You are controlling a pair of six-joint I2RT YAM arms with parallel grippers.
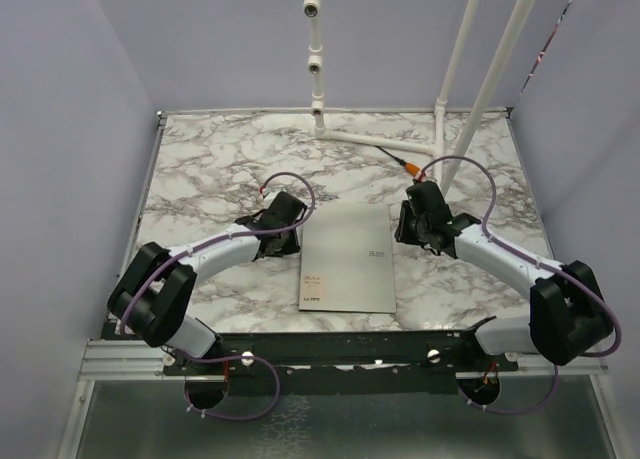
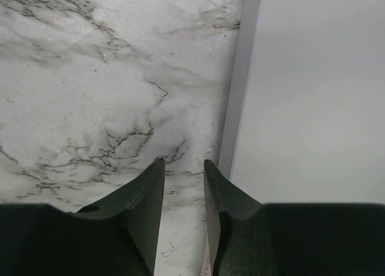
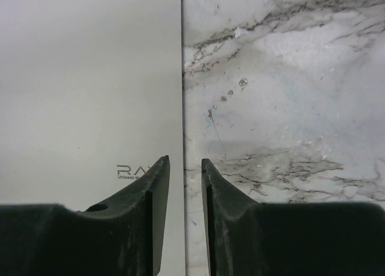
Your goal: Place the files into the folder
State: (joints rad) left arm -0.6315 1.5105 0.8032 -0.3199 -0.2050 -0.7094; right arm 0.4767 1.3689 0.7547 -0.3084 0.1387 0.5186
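**Asker:** What does the overhead view show?

**Describer:** A grey-beige folder [image 1: 348, 257] lies flat and closed on a marble-patterned counter [image 1: 215, 169], between two robot arms. Its cover carries small print and a red mark near the near left corner.

**Asker:** Where are the files?

**Describer:** No loose printed sheets show in any view. None lie on the counter and none poke out of the folder. The closed cover hides whatever is inside.

**Asker:** What are the fingers doing?

**Describer:** The left fingers [image 2: 147, 195] sit low beside the folder's left edge. They are parted a little, with only bare marble in the gap, and they hold nothing. The right fingers [image 3: 153, 198] sit at the folder's right edge, near the printed logo. They are also slightly apart, the gap roughly in line with the cover's edge, and they grip nothing.

**Asker:** How far along is the task?

**Describer:** It looks at or near its end. The folder is shut, no sheets are outside it, and both sets of fingers are empty, so the files are most likely inside. Little seems left beyond drawing the arms clear. Whether the sheets sit under the clip cannot be told.
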